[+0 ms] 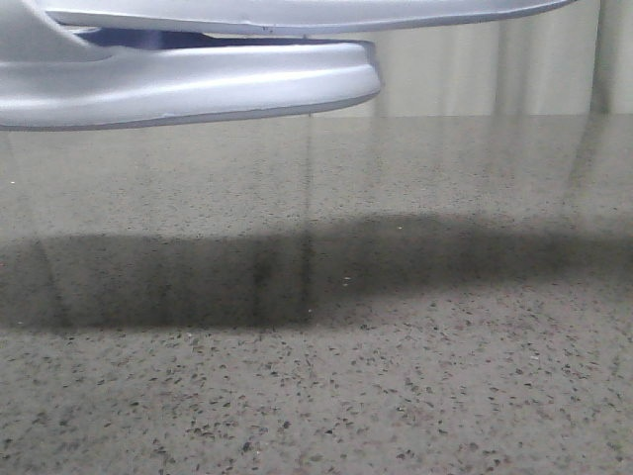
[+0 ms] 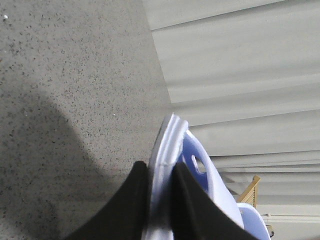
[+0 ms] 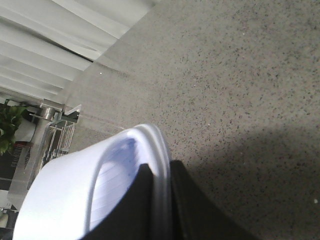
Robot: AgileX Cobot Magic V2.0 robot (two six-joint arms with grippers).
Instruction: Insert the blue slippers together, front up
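Close to your front camera, the blue slippers [image 1: 188, 84] hang in the air above the speckled table [image 1: 396, 376], filling the upper left of that view and casting a broad dark shadow [image 1: 297, 272] below. Your left gripper [image 2: 160, 200] pinches one slipper's sole edge between its black fingers [image 2: 131, 205]. Your right gripper [image 3: 161, 200] is likewise clamped on a slipper's rim, the ribbed footbed [image 3: 112, 182] beside it.

A speckled grey stone table [image 1: 396, 396] fronts pale curtains [image 2: 240, 65], a potted plant [image 3: 9, 127] nearby.
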